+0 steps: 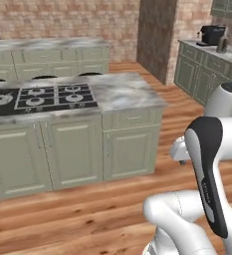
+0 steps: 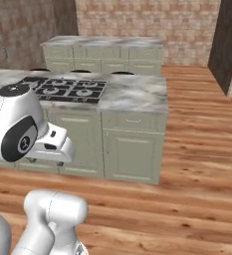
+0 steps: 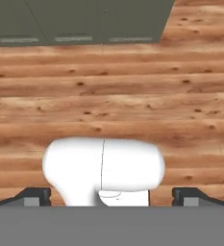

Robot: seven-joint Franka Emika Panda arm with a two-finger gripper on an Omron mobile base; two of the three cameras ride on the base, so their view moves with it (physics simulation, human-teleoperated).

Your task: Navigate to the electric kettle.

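Note:
The electric kettle [image 1: 222,44] is a small grey jug far off on the right-hand counter [image 1: 199,47], just right of the black boxy coffee machine [image 1: 212,34]. It is small and blurred in the left base view. My arm is folded close to the base, well away from that counter. In the hand view my gripper [image 3: 111,198] points down at the wooden floor. Its dark fingertips [image 3: 36,197] stand wide apart with nothing between them.
A kitchen island [image 1: 132,92] with a gas cooktop [image 1: 43,97] and green cabinet doors stands straight ahead. Behind it runs a second counter [image 1: 48,45] along the brick wall. A dark pillar [image 1: 155,35] rises left of the kettle's counter. Wooden floor [image 1: 177,107] stretches between island and right counter.

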